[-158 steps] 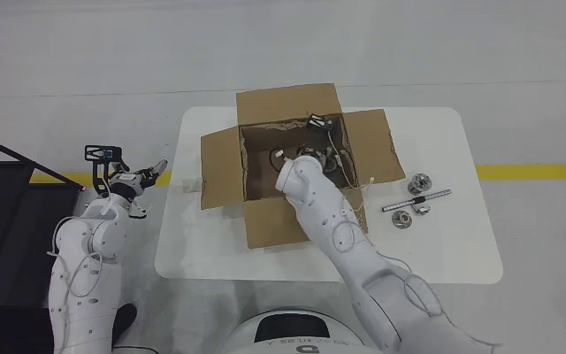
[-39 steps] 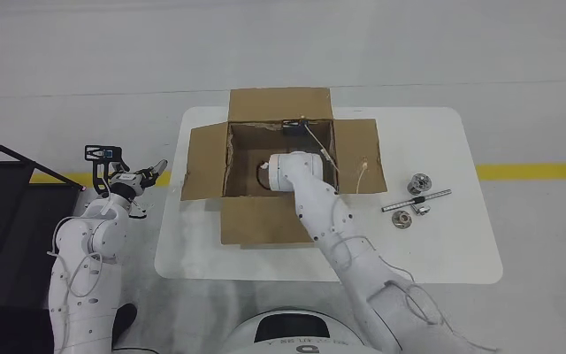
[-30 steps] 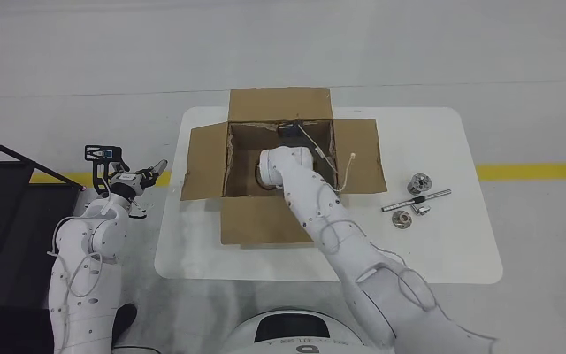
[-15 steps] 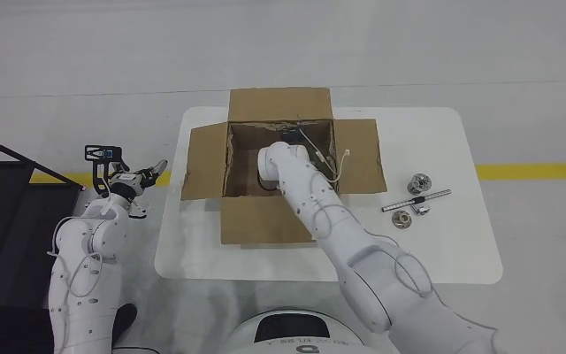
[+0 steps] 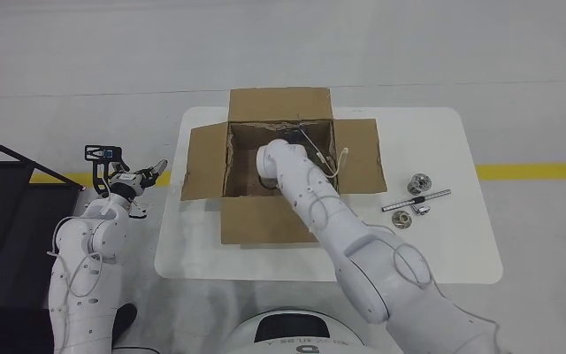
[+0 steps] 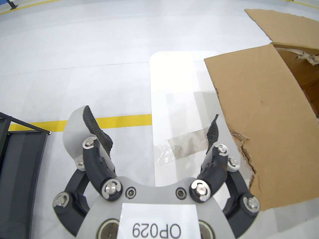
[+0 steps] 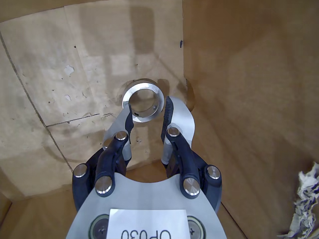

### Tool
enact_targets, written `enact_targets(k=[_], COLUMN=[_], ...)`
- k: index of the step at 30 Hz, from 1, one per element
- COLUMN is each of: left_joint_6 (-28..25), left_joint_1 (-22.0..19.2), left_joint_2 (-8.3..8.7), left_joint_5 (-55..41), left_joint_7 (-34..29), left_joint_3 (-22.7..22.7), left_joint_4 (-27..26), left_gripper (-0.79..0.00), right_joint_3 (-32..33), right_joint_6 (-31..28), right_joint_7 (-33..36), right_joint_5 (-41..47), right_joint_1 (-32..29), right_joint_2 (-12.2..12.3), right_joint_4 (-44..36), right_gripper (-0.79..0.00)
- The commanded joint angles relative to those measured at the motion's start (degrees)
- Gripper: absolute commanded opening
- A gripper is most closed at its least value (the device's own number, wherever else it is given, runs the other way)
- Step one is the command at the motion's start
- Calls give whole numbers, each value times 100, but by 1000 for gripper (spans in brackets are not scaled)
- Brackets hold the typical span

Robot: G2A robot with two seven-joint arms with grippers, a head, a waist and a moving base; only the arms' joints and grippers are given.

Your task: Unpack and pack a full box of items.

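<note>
An open cardboard box [image 5: 205,162] stands on the white table [image 5: 424,257]. My right arm reaches down into it; in the right wrist view my right gripper [image 7: 148,105] is near the box floor, close to a corner, part open around a shiny metal ring [image 7: 143,100] with one finger on each side. My left gripper [image 5: 150,170] hangs open and empty off the table's left edge, with the box's side flap [image 6: 259,125] just beyond its fingertips [image 6: 211,130].
Two round metal parts [image 5: 418,184] [image 5: 402,219] and a thin rod [image 5: 416,201] lie on the table right of the box. Crumpled paper [image 7: 305,200] sits inside the box. A strip of tape [image 6: 187,143] is stuck to the table. A black rack [image 5: 22,203] stands left.
The box has shifted left and squared up since the oldest frame. My right arm has swung further left and lower inside the box. The left arm has not moved.
</note>
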Motion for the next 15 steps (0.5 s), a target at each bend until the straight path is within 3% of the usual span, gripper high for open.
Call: enact_targets(k=[1,8,15], left_joint_6=[0,0,0], left_joint_1=[0,0,0], left_joint_2=[0,0,0], left_joint_5=[0,0,0], left_joint_7=[0,0,0], left_joint_3=[0,0,0], left_joint_4=[0,0,0], left_gripper=[0,0,0], right_joint_3=[16,93,278], right_joint_6=[-111,-429,-91], right_joint_7=[-95,-392,-616], right_joint_5=[120,466,519], right_joint_1=[6,-76,-103], right_joint_2=[-19,-48,32], right_joint_4=[21,-163,-169], right_gripper=[-529,-523,-523])
